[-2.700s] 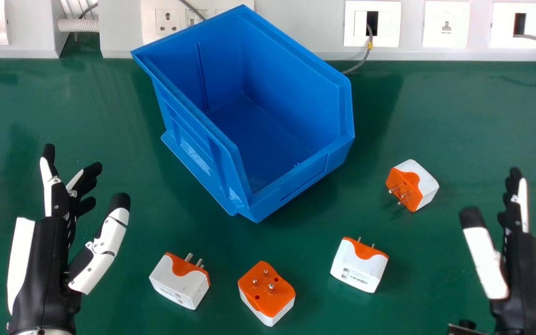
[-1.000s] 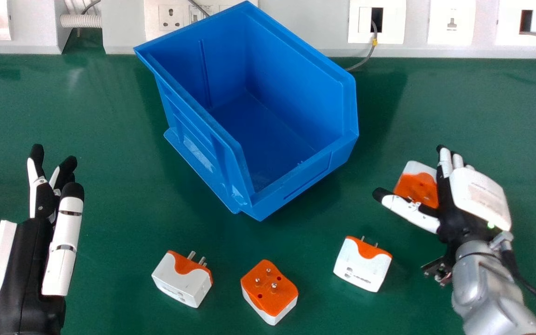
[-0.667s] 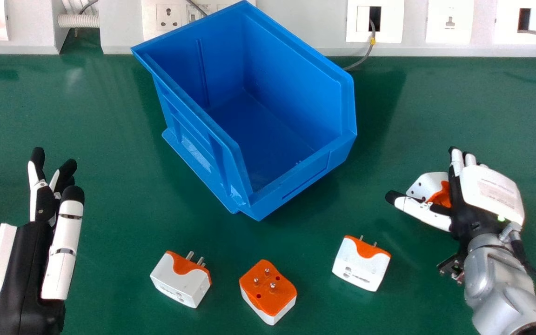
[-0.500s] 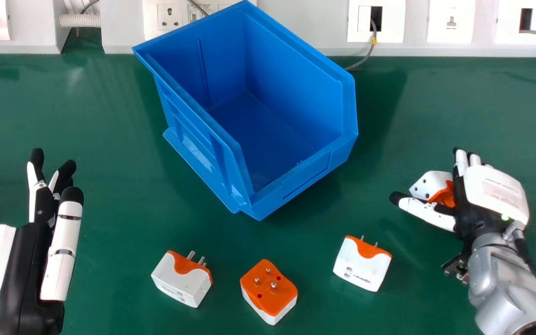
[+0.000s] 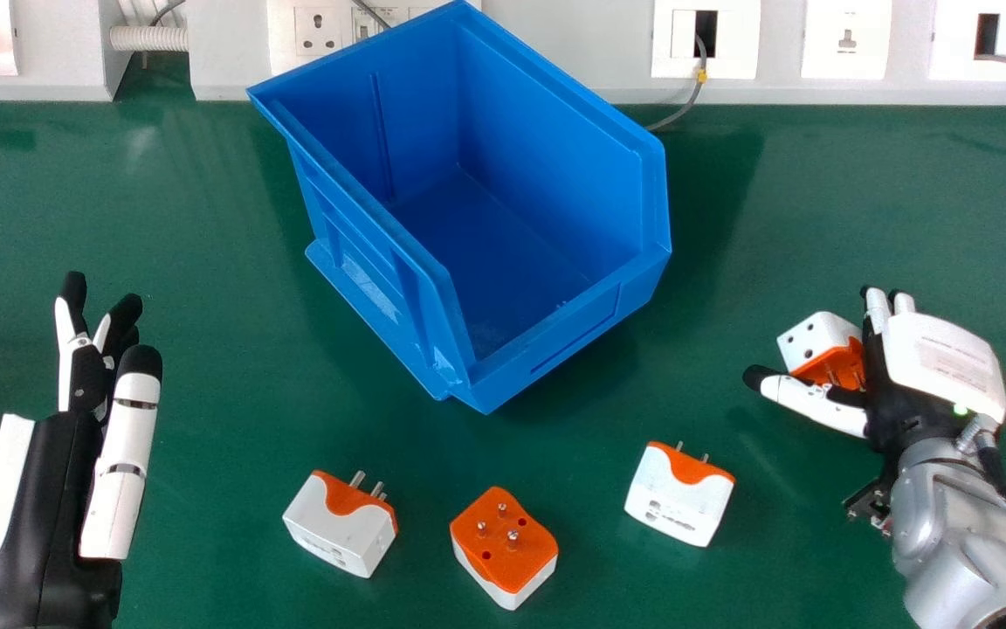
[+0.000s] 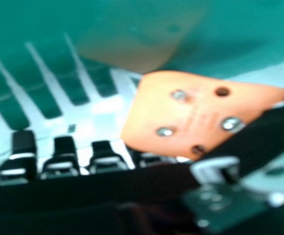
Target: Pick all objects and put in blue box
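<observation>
Orange-and-white adapter (image 5: 817, 339) lies within right hand (image 5: 909, 397), fingers loose; wants even squeeze before lifting. Left hand (image 5: 47, 498) idle, open.

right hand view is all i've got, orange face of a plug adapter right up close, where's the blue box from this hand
Observer: The blue box stands to the left of the right hand.
Operator: ok and what else is there to pick
Observer: Three more plug adapters are on the green table, nearer the robot than the box: a left one, a middle one and a right one.
Operator: anything held on the other side
Observer: No, the left hand is open and holds nothing.
</observation>
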